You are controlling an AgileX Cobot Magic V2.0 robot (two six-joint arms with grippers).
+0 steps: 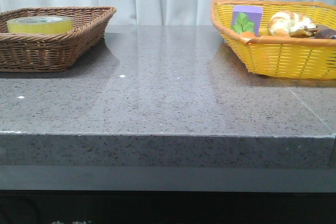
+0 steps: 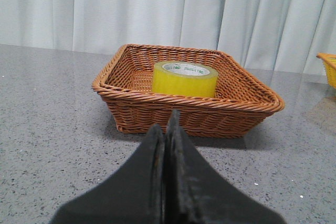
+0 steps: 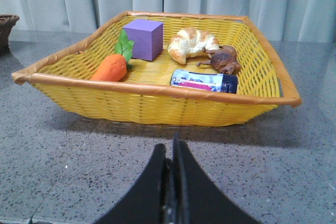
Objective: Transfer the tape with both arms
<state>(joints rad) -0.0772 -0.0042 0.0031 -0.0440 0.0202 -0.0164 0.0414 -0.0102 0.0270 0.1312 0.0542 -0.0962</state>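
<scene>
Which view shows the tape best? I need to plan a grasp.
The left wrist view: the tape sits whole in the brown basket. The front view shows only its upper part; the right wrist view misses it.

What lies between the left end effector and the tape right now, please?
In the left wrist view, bare grey countertop and then the near wall of the brown wicker basket separate the shut left end effector from the tape.
</scene>
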